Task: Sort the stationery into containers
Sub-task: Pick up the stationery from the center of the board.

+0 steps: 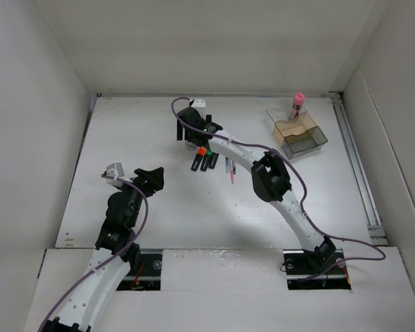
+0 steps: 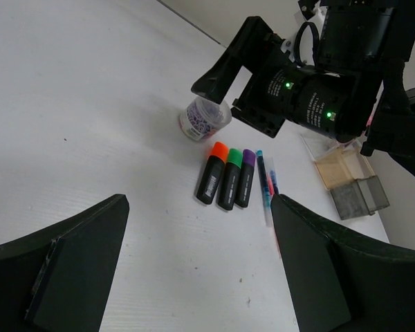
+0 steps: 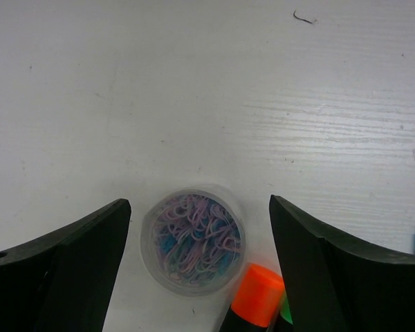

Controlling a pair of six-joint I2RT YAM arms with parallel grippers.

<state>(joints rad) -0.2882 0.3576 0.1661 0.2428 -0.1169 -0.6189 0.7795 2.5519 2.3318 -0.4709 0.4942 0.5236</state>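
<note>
Three black highlighters (image 2: 228, 178) with orange, green and purple caps lie side by side on the table, with thin pens (image 2: 265, 181) to their right; they also show in the top view (image 1: 202, 160). My right gripper (image 3: 198, 204) is open and hovers over a small clear tub of coloured rubber bands (image 3: 194, 242), one finger on each side of it, with the orange cap (image 3: 259, 294) beside the tub. My left gripper (image 2: 199, 221) is open and empty, held above the table short of the highlighters. The brownish clear box (image 1: 301, 135) stands at the back right.
A pink-capped item (image 1: 297, 105) stands upright at the box's back corner. White walls enclose the table on three sides. The right arm (image 1: 283, 200) arches across the table's middle. A metal rail (image 1: 356, 166) runs along the right edge.
</note>
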